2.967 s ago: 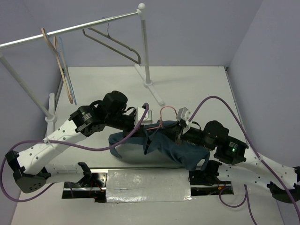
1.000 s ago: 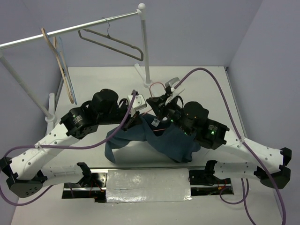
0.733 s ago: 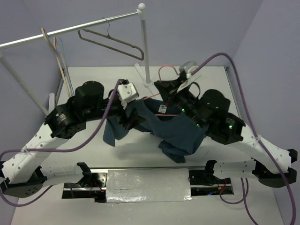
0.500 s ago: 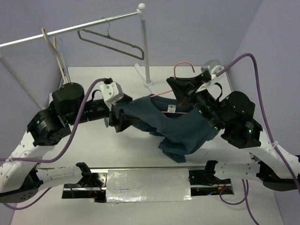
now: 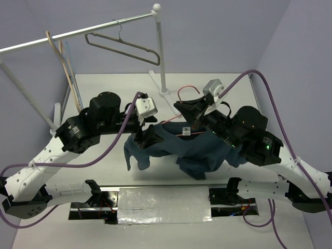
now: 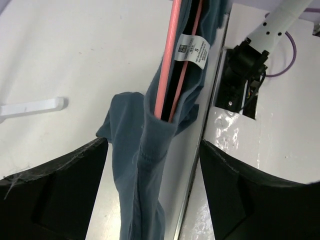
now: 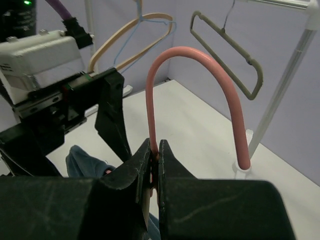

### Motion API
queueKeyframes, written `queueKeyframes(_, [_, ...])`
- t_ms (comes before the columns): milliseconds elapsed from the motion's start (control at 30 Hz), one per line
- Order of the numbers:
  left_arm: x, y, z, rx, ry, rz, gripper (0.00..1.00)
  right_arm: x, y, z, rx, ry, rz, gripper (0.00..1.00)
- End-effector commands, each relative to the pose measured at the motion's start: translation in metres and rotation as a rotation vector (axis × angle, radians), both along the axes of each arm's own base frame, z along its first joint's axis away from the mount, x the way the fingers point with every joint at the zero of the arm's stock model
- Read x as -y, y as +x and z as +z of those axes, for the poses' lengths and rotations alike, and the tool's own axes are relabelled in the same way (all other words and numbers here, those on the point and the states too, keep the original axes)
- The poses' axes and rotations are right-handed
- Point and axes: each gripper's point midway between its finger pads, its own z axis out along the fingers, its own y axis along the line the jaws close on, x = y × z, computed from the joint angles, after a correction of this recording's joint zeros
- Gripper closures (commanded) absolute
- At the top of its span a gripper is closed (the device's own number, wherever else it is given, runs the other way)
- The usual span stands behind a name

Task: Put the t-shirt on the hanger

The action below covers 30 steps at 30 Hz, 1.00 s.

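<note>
The dark slate-blue t-shirt [image 5: 199,150] hangs off the thin red-pink hanger [image 5: 188,88], its white label [image 5: 185,130] facing up. In the right wrist view my right gripper [image 7: 155,156] is shut on the hanger's neck, just under the pink hook [image 7: 200,55]. In the left wrist view my left gripper [image 6: 153,145] stands open, its black fingers [image 6: 55,190] either side of a hanging sleeve of the t-shirt [image 6: 142,160] without touching it. Two pink wires of the hanger [image 6: 167,75] run up out of that sleeve past the label [image 6: 192,50]. From above, the left gripper [image 5: 147,137] sits at the shirt's left end.
A clothes rail [image 5: 78,33] crosses the back left, with a white post [image 5: 161,52] behind the grippers. On it hang a grey-brown hanger [image 5: 124,47] and pale wooden hangers [image 5: 70,78]. A foil strip [image 5: 163,199] lies at the near edge. Purple cables loop over both arms.
My left gripper has opened, let go of the cloth and risen. The right arm has risen with the hanger; the shirt sags lower.
</note>
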Motion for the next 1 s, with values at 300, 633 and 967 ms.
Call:
queueKeyframes(300, [0.028,-0.015,-0.019,-0.045,-0.022,-0.151,0.82,-0.017,-0.002,0.0,0.021,0.061,0.056,1.0])
queueKeyframes(633, [0.012,-0.019,-0.009,0.005,-0.02,-0.121,0.01,-0.012,-0.025,-0.022,0.061,-0.033,0.164,1.0])
queueKeyframes(967, [-0.004,-0.034,0.089,0.106,-0.244,-0.092,0.04,-0.019,-0.091,-0.063,0.051,-0.164,0.528,1.0])
